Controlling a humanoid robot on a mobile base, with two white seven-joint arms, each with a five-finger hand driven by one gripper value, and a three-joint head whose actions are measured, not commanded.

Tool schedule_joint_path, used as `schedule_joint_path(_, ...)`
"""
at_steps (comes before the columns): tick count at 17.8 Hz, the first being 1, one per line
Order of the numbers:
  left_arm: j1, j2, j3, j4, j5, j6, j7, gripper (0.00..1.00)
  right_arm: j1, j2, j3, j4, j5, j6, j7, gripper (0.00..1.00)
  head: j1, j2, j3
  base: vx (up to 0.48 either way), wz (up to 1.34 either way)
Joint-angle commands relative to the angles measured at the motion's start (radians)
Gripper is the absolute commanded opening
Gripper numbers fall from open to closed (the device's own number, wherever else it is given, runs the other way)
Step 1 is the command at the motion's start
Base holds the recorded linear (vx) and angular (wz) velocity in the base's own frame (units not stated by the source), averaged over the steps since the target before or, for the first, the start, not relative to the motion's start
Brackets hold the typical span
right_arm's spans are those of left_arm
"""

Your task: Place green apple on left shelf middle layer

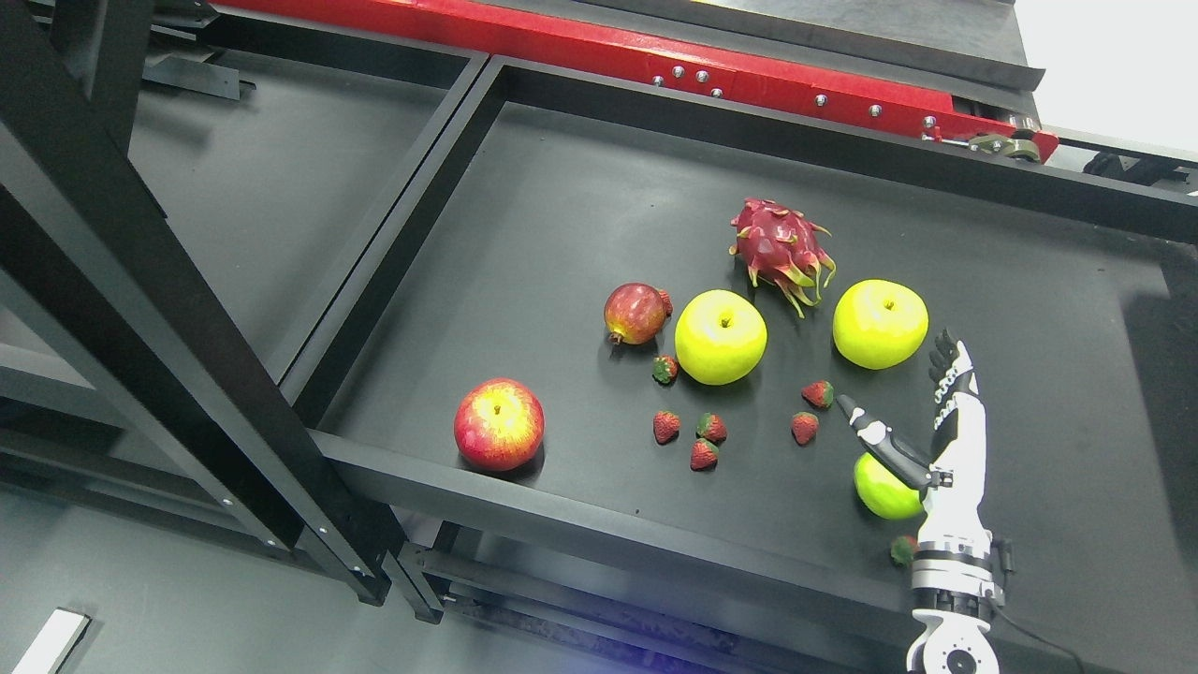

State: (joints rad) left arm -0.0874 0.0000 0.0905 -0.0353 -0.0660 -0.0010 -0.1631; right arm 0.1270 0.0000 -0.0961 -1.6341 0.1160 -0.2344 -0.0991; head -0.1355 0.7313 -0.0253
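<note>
The white and black jointed right hand (922, 426) rises from the bottom right, its fingers (950, 370) spread wide and upright, the thumb stretched out to the left, holding nothing. Just behind its palm, partly hidden, sits a round green apple (880, 491) on the black shelf tray (524, 234), near the front right. A small strawberry (903, 549) lies beside the wrist. Farther back are two yellow-green apples (720, 337), a pink dragon fruit (781, 248) and a dark red pomegranate (635, 313). A red apple (499, 423) rests at the near left edge, with small red strawberries (690, 440) scattered in the middle.
</note>
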Motion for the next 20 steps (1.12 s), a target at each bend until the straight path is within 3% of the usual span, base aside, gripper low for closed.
schedule_joint_path(1,0.0,0.017,0.0,0.0,0.0,-0.001,0.0,1.0,0.011,-0.017,0.044,0.0,-0.163,-0.038,0.024,1.0,0.0,0.0,0.0,0.0,0.0)
schedule_joint_path(20,0.0,0.017,0.0,0.0,0.0,-0.001,0.0,1.0,0.048,-0.017,0.124,-0.001,-0.191,0.001,0.016,1.0,0.0,0.0,0.0,0.0,0.0)
